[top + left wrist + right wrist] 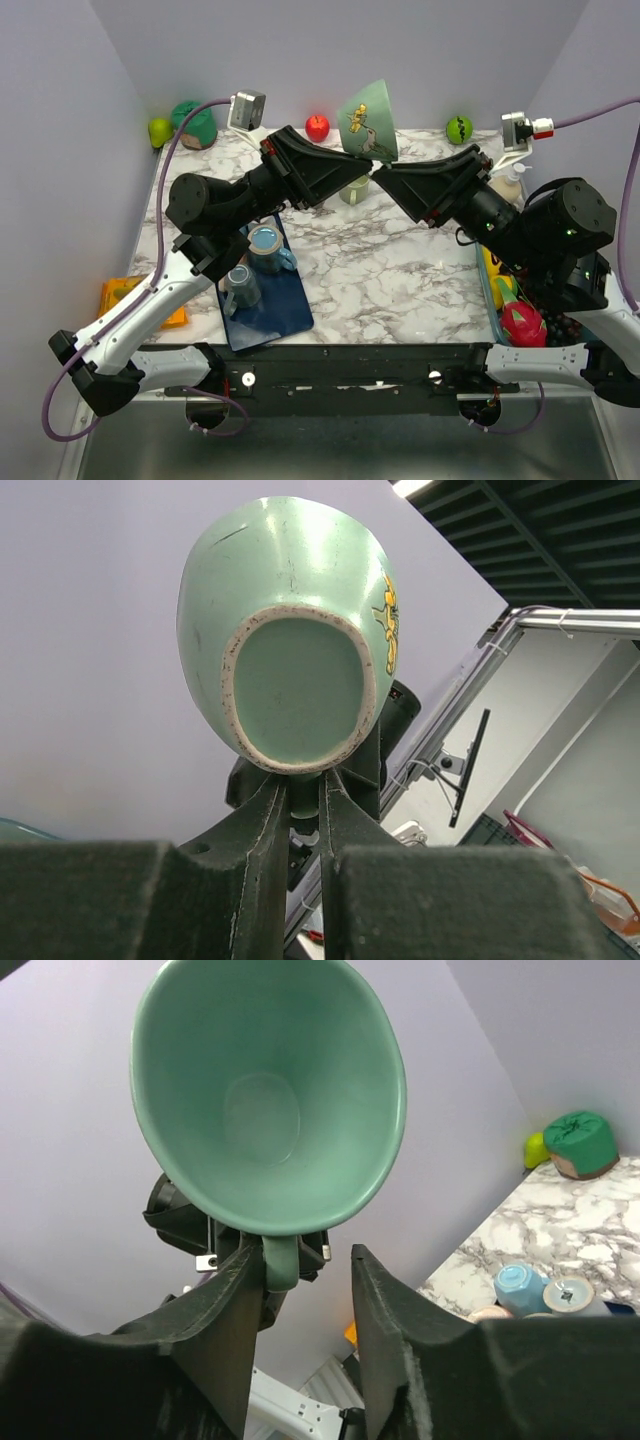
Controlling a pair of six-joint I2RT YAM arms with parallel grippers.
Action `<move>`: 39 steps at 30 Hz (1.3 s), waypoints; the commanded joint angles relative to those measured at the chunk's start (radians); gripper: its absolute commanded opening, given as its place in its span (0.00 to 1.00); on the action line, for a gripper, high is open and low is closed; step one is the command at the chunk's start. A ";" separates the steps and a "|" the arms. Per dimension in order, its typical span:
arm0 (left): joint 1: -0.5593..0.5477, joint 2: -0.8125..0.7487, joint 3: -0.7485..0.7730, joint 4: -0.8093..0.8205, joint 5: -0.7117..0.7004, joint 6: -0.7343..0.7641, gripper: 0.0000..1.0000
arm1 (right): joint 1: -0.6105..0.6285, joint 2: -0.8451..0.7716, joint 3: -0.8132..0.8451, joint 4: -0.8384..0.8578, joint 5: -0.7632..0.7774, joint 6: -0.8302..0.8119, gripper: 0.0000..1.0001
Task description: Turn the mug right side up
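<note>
Handover in air over far middle of marble worktop [400, 270]: glossy green ceramic mug with yellow print [370, 120] tilted, mouth towards right arm. Left gripper [300, 800] pinching mug handle [281, 1263]. Right gripper [303, 1255] spread around same handle, not clamped, probably to regrasp and rotate. Blue tray [290, 315], near left, carries two blue cups [268, 245].

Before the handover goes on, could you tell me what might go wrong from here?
1. The mug hangs in the air by its handle alone, pinched in the left pincer; a slip could drop it onto the table.
2. The right pincer stands open around the same handle; the two pincers may collide there.
</note>
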 commanded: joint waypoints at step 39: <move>-0.011 -0.129 0.042 -0.999 -0.619 0.562 0.99 | -0.251 0.088 -0.027 -0.398 0.473 -0.064 0.01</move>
